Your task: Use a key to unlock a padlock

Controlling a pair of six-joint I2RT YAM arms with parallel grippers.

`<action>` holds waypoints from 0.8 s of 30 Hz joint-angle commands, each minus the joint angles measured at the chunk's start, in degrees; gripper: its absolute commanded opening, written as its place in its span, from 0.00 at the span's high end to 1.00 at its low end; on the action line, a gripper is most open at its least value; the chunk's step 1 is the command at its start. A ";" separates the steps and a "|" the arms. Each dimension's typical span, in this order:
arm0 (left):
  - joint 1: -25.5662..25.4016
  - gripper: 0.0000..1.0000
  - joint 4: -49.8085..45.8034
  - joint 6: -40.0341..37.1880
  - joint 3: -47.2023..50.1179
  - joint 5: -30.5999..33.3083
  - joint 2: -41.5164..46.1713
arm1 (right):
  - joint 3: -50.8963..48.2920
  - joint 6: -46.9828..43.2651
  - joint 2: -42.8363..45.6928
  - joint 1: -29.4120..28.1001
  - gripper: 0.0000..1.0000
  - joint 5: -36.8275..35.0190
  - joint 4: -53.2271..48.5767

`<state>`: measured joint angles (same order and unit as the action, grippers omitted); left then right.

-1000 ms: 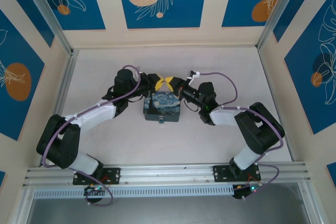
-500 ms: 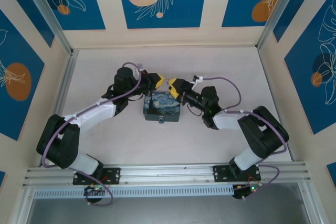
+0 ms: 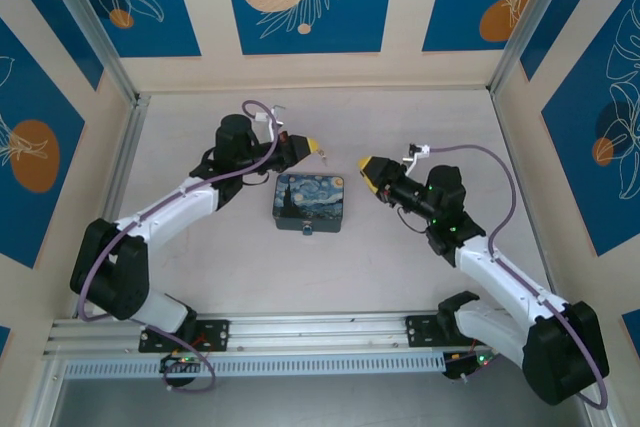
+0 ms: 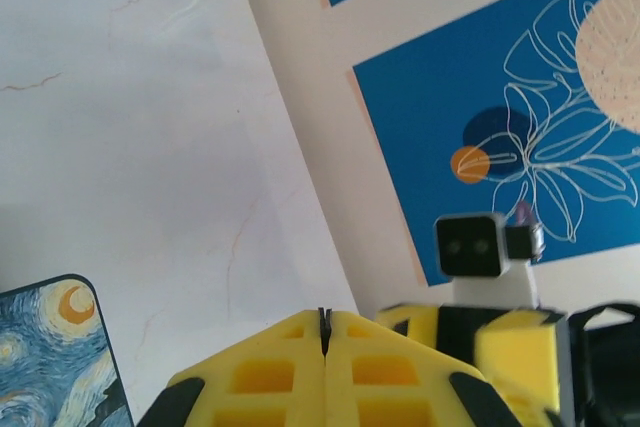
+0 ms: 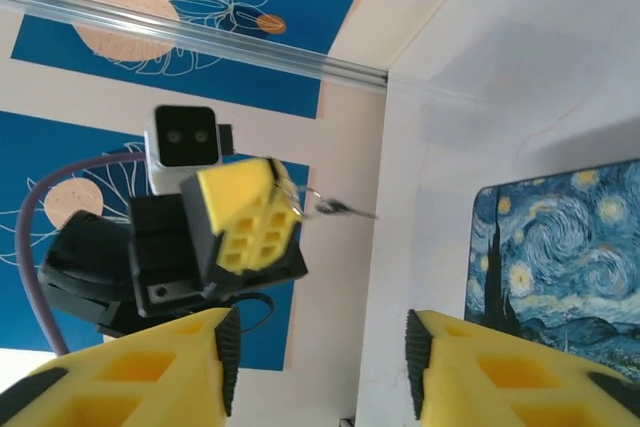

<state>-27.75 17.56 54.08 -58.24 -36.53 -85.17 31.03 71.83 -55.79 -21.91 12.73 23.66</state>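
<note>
Key (image 5: 346, 210), count one: thin dark sliver pinched at the tip of the left gripper (image 3: 314, 146), fingers pressed together on it, just past the far edge of the box (image 3: 310, 204). Long axis runs on from the fingertips, tip toward the right gripper (image 3: 368, 167). Right gripper spread, nothing between its fingers, just off the box's far right corner. One padlock (image 3: 305, 228), at the box's near edge. One box.

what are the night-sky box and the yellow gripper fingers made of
Rectangular box printed with a swirling blue-yellow night sky: likely tin or hard plastic; smooth printed lid, rounded corners, dark rim. Yellow gripper fingers: matte moulded plastic or foam, with square recesses.
</note>
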 commanded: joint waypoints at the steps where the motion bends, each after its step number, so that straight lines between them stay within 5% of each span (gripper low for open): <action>1: 0.56 1.00 3.80 -4.97 -0.57 -4.37 -0.70 | 3.49 -5.31 -1.98 0.84 0.59 3.18 -3.83; 24: -0.10 1.00 20.88 9.80 4.03 -3.82 -3.03 | 9.62 0.16 -22.88 -4.43 0.65 2.87 25.68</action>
<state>-27.77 33.98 61.41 -54.68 -40.42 -87.72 38.59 71.13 -77.56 -25.76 16.56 43.48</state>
